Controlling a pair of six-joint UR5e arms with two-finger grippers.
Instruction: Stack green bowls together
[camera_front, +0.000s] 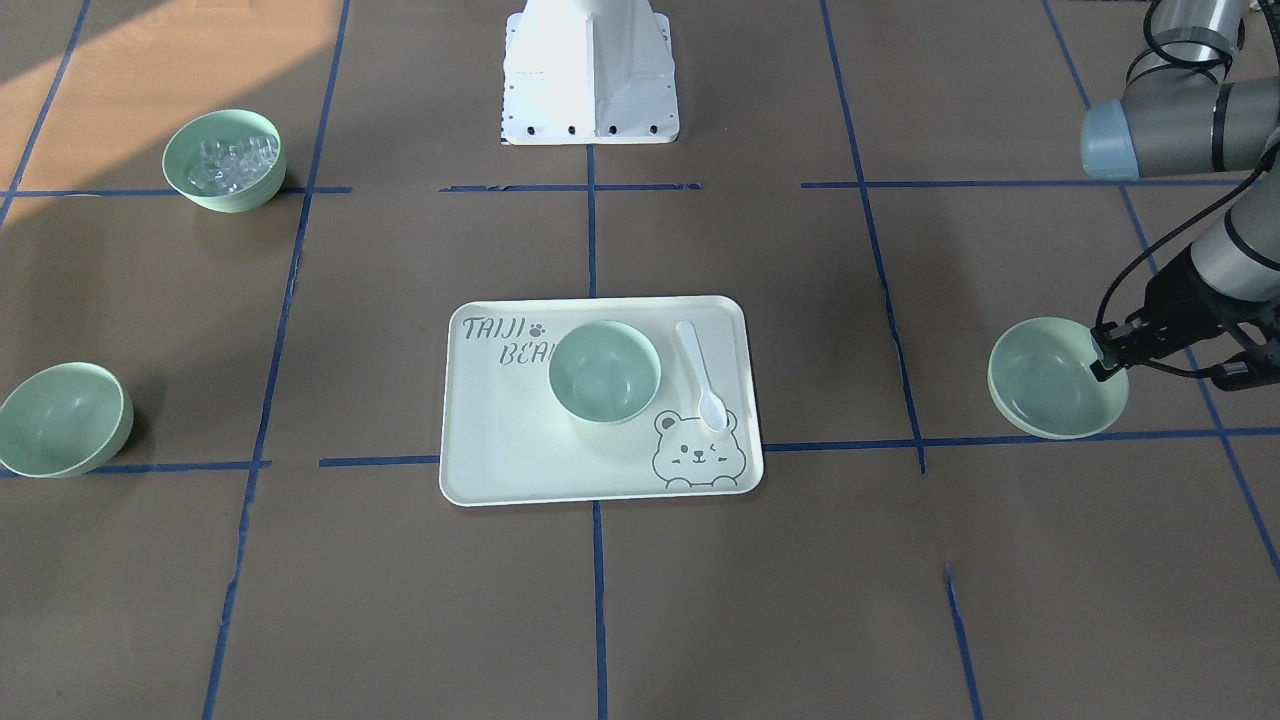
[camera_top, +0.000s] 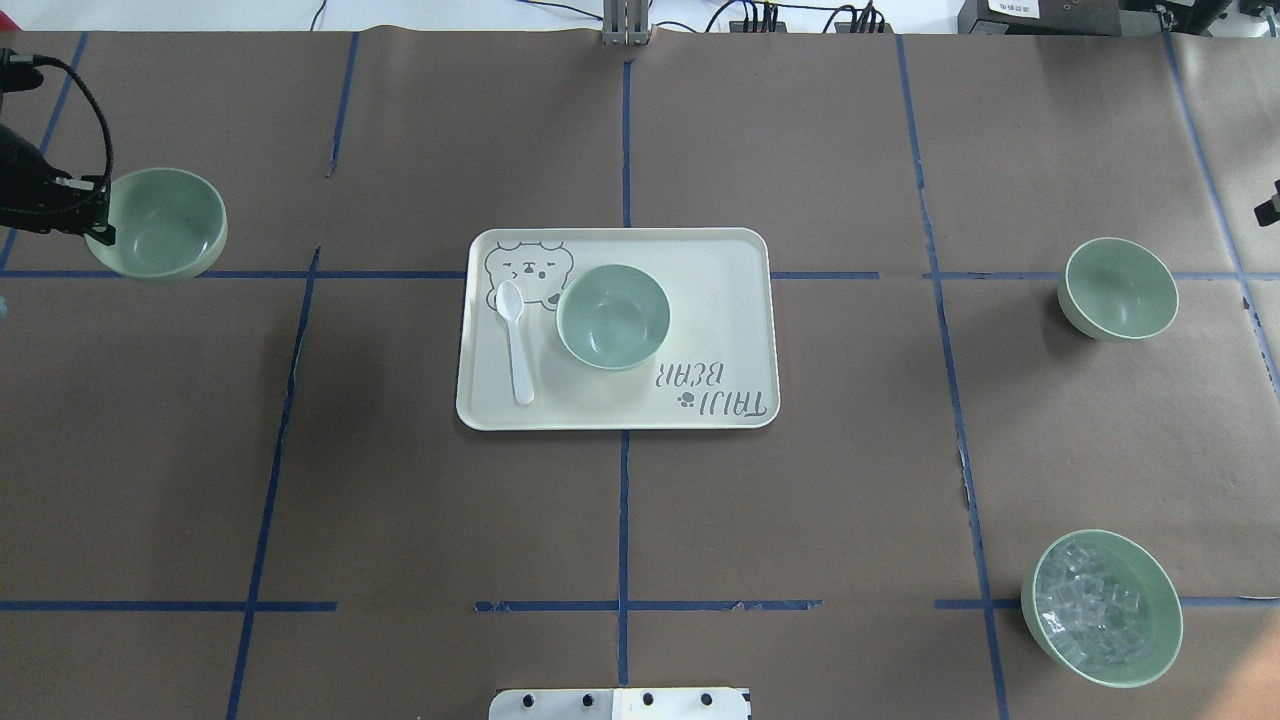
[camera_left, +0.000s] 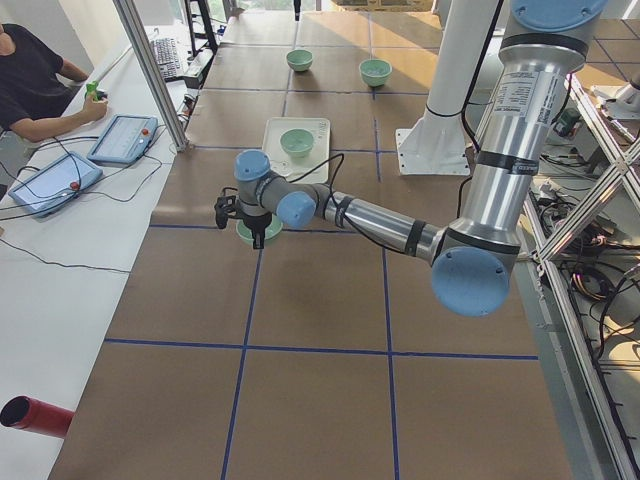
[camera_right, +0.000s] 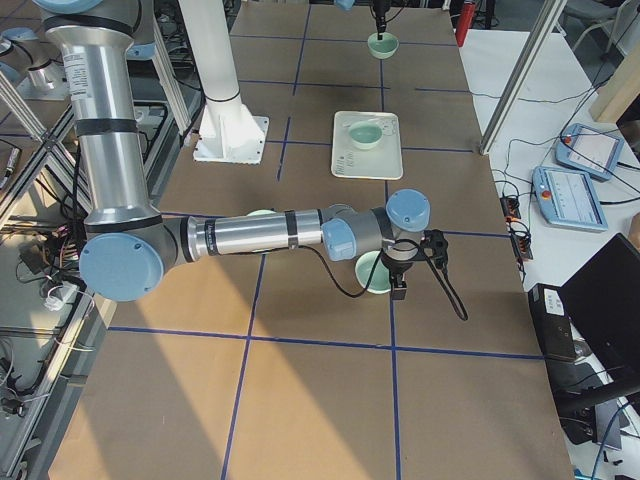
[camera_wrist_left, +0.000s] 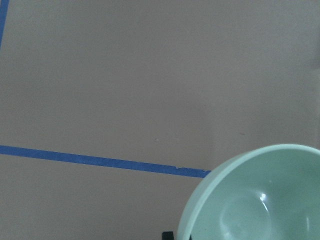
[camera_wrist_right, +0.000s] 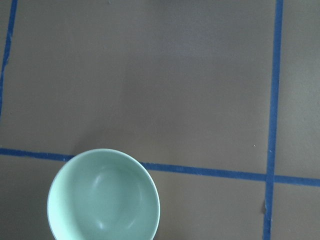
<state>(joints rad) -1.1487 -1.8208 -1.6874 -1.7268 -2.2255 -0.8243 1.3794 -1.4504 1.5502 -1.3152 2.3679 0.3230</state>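
Three plain green bowls are in view. One (camera_front: 1050, 385) is held up over the table's left end; it also shows in the overhead view (camera_top: 170, 225) and the left wrist view (camera_wrist_left: 260, 200). My left gripper (camera_front: 1102, 360) is shut on its rim, one finger inside and one outside. A second bowl (camera_top: 612, 317) stands in the bear-printed tray (camera_top: 720, 260). The third bowl (camera_top: 1118, 288) is at the right end and fills the lower left of the right wrist view (camera_wrist_right: 103, 197). My right gripper (camera_right: 400, 288) hangs just above and beside it; I cannot tell whether it is open or shut.
A green bowl of clear ice-like cubes (camera_top: 1102, 608) stands near the robot on the right side. A white spoon (camera_top: 517, 340) lies in the tray beside the bowl. The robot's white base (camera_front: 590, 70) is at the table's near middle. Blue tape lines cross the brown table.
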